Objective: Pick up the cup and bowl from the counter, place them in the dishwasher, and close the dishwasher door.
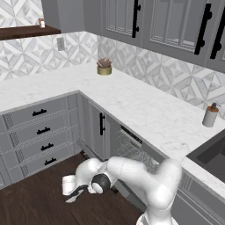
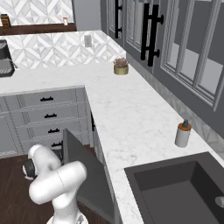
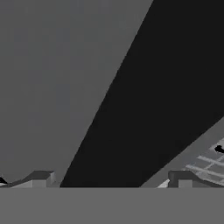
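Observation:
The dishwasher [image 1: 132, 151] sits under the white marble counter [image 1: 132, 105], and its silver wire rack shows in the opening. In the right base view the dark-grey dishwasher door [image 2: 87, 175] stands tilted, partly raised from the floor. My arm bends low in front of it, and my gripper [image 1: 74, 195] hangs open just above the wooden floor, at the door's outer side. In the hand view my gripper [image 3: 111, 179] is open and holds nothing. The flat grey door [image 3: 52, 87] lies close ahead there, with a corner of the rack [image 3: 205, 166] at the lower right. The white cup is by my gripper in the left base view; the bowl is hidden.
A golden pot with a plant [image 1: 104, 67] stands at the counter's back corner. A soap bottle [image 1: 210, 115] stands by the dark sink [image 1: 215, 154]. Grey drawers with black handles [image 1: 39, 132] run to the left of the dishwasher. Dark wooden floor [image 1: 26, 206] lies around the gripper.

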### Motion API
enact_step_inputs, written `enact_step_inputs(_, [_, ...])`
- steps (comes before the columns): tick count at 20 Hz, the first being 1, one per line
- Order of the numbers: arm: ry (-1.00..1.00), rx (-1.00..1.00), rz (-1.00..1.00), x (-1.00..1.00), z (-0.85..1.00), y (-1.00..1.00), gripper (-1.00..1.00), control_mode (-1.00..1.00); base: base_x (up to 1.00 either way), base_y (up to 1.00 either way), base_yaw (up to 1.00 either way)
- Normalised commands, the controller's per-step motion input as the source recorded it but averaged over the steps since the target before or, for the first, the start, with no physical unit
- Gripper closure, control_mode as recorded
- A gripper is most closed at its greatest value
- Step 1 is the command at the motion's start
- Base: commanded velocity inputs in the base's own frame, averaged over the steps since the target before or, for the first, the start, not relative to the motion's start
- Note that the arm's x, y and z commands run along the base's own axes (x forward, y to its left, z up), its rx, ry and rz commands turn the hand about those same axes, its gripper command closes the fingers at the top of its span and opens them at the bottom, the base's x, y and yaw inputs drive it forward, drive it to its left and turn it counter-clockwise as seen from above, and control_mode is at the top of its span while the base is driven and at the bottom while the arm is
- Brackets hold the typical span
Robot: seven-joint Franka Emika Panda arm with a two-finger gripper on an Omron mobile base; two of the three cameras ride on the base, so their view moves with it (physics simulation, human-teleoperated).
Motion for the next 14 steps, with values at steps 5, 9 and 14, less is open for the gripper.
enact_step_inputs(5, [0.03, -0.03, 0.08, 1.00, -0.21, -1.00, -1.00, -1.00, 0.00, 0.00, 0.00])
enact_step_inputs(9, [0.09, 0.00, 0.06, 1.00, -0.35, -1.00, -1.00, -1.00, 0.00, 0.00, 0.00])
enact_step_inputs(14, [0.13, 0.05, 0.02, 1.00, -0.39, -1.00, -1.00, -1.00, 0.00, 0.00, 0.00])
